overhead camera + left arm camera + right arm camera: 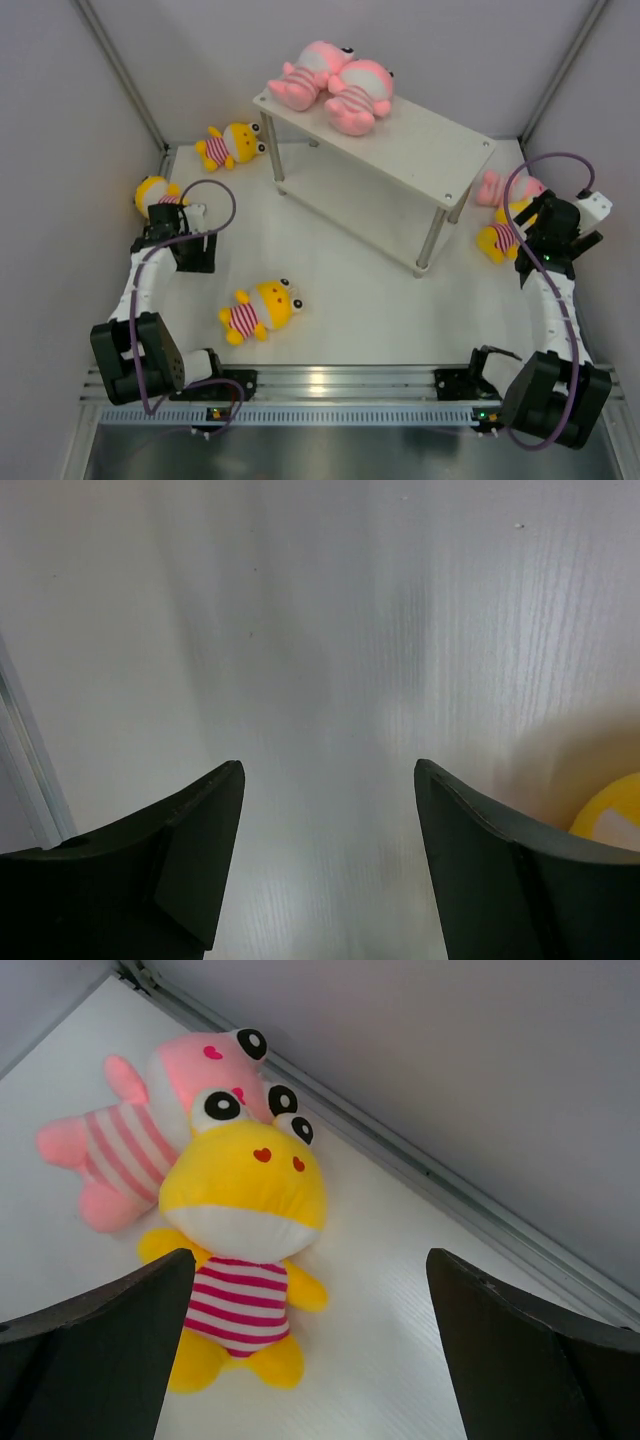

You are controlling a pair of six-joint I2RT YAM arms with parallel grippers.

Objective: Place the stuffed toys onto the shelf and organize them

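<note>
The white two-tier shelf (pixel 420 140) stands at the back centre. Two pink stuffed toys (pixel 310 75) (pixel 358 95) lie on its top tier at the far left end. Yellow toys lie on the table at the back left (pixel 232 145), front centre (pixel 260 310) and far left (pixel 155 192). My left gripper (pixel 170 222) (pixel 329 767) is open and empty, hovering beside the far-left toy (pixel 612 815). My right gripper (pixel 527 245) (pixel 308 1255) is open above a yellow toy (pixel 245 1185) (pixel 497 238), which lies against a pink toy (pixel 130 1145) (pixel 497 187).
Grey enclosure walls close in on the left, right and back. A metal rail (pixel 450 1195) runs along the wall base close behind the right-hand toys. The shelf's thin silver legs (pixel 432 240) stand near the right toys.
</note>
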